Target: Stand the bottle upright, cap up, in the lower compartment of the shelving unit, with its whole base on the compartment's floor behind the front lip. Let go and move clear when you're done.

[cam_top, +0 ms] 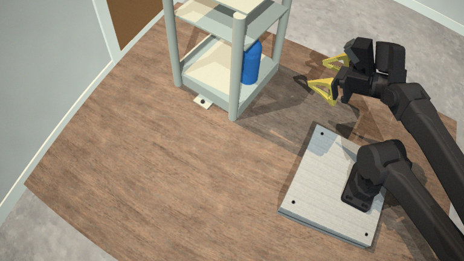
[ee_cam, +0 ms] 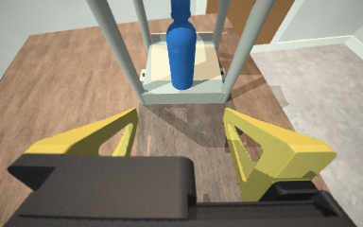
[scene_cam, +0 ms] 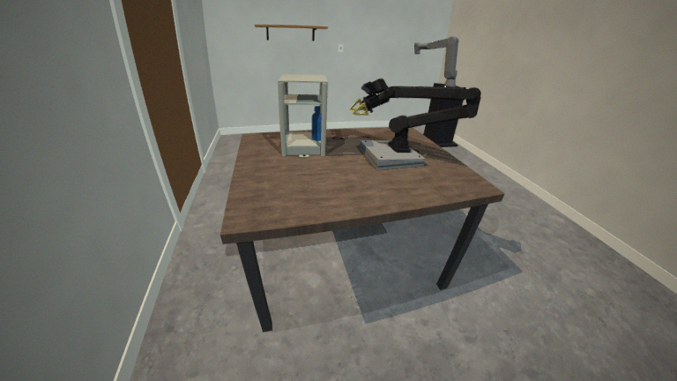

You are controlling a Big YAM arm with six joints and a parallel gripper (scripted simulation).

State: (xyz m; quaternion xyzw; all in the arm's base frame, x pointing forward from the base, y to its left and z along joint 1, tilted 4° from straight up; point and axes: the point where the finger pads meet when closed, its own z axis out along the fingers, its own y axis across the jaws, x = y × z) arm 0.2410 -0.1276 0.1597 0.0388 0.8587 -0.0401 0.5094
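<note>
The blue bottle (cam_top: 251,64) (scene_cam: 316,124) (ee_cam: 181,59) stands upright in the lower compartment of the shelving unit (cam_top: 235,70) (scene_cam: 283,122) (ee_cam: 184,98). In the wrist view its base rests on the compartment's floor behind the front lip, near that lip and about midway between the two front posts. The cap is at the top, partly cut off in the wrist view and hidden by the middle shelf in the top view. My gripper (cam_top: 316,72) (scene_cam: 353,107) (ee_cam: 181,113) is open and empty, outside the unit in front of the lip and apart from the bottle.
The unit's posts flank the opening, and its middle shelf (cam_top: 205,20) (scene_cam: 302,102) lies over the bottle. A small mounting tab (cam_top: 203,101) (scene_cam: 303,155) sticks out at the unit's side. The arm's grey base plate (cam_top: 307,176) (scene_cam: 394,157) lies on the wooden table (cam_top: 153,162) (scene_cam: 349,192).
</note>
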